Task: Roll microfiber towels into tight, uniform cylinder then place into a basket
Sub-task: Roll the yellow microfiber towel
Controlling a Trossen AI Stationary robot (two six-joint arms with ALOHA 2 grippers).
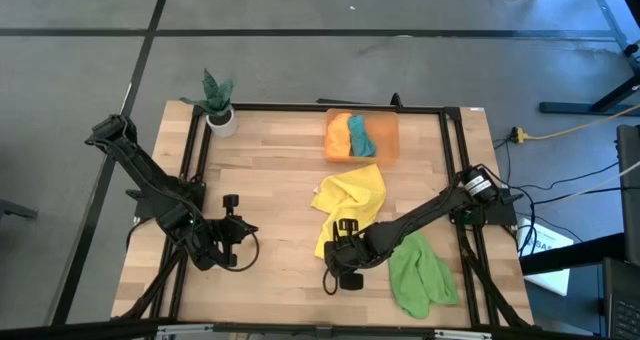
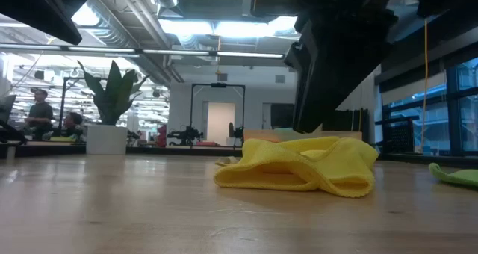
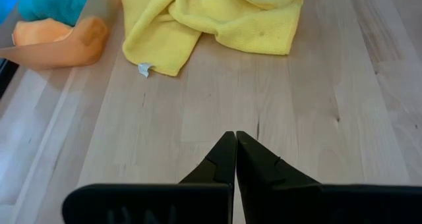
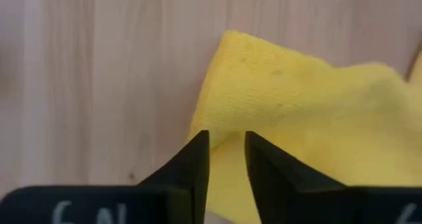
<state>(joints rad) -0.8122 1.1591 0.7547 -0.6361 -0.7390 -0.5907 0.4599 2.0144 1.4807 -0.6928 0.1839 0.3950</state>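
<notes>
A: Spanning most of the high view, a wooden table is shown, framed by black rails. What is laid on it?

B: A crumpled yellow towel is seen near the middle. A light green towel is heaped near the front edge on the right side, just beside the right arm. The basket, of translucent orange plastic, is set at the far edge; an orange towel and a teal towel are held inside it, side by side.

A: How are the grippers placed?

B: The right gripper is lowered at the near corner of the yellow towel. Its jaws are seen slightly apart, with a narrow gap between them over the towel's edge; no cloth is pinched. The left gripper is held over bare wood, well apart from the towels, its jaws pressed together on nothing.

A: And the smallest item?

B: A white pot with a green plant is stood at the far left corner.
</notes>
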